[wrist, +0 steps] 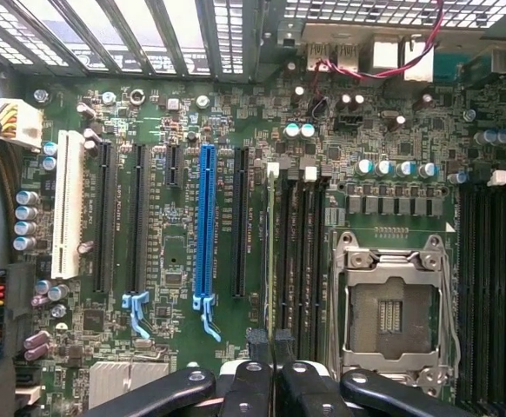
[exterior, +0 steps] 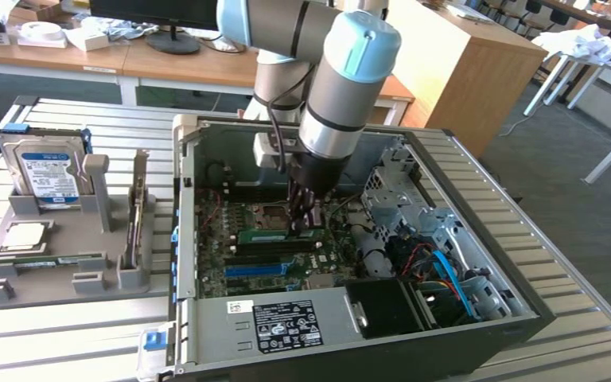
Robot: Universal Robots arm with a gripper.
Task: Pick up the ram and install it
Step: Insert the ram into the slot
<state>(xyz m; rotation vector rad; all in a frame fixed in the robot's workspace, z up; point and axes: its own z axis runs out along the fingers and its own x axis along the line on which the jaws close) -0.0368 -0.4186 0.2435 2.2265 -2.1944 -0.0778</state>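
Matte black tool clamps the thin, flat green ram edgewise above long dark slots on the glossy motherboard inside a boxy steel case.

arm: reaching steeply down | wrist: vertical | end effector: clamped on ram

Open computer case, motherboard, hard drive, grey holder
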